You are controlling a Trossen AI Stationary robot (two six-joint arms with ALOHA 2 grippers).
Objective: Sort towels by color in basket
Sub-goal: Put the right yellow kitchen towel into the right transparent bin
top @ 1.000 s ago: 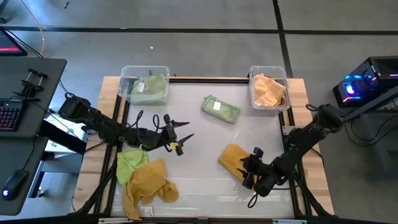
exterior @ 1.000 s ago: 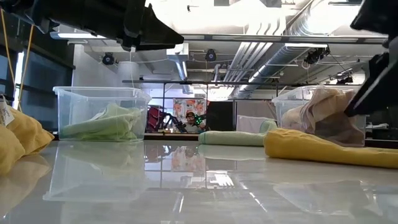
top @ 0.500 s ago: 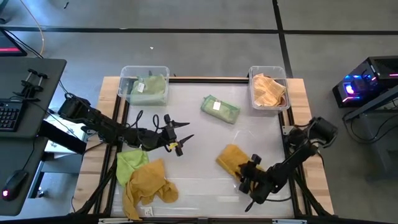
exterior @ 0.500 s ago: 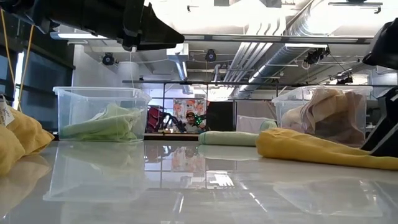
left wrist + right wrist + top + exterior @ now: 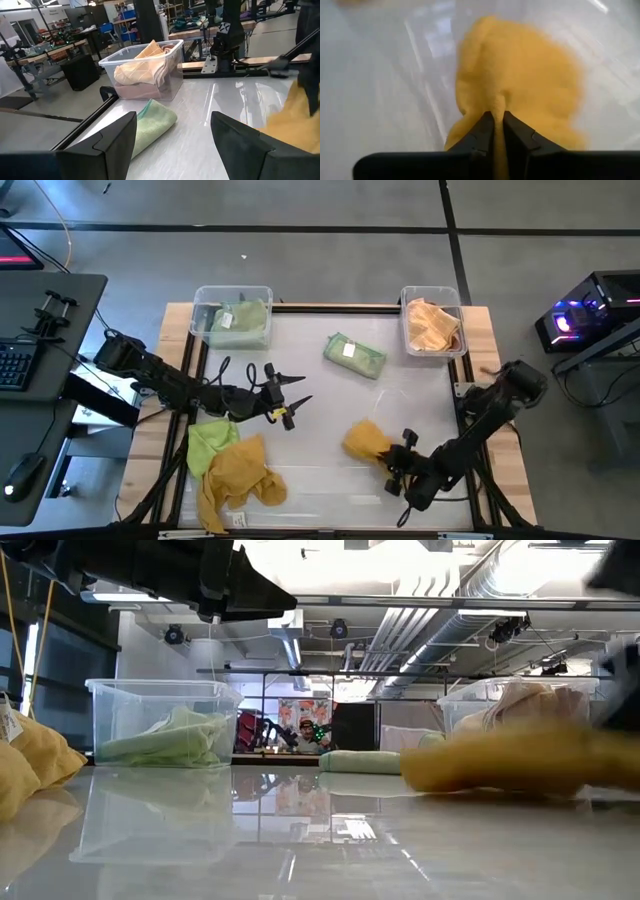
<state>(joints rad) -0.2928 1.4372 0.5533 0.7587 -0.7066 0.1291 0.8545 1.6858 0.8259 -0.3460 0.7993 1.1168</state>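
Towels: green and tan binned; green roll, left pile unsorted. Right gripper clenched on mustard towel; left gripper released, idle.

The table top is glossy and reflecting, its border light wood; bins are clear plastic; the mustard towel is soft matt cloth

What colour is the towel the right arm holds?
Mustard yellow towel, clearest in the right wrist view.
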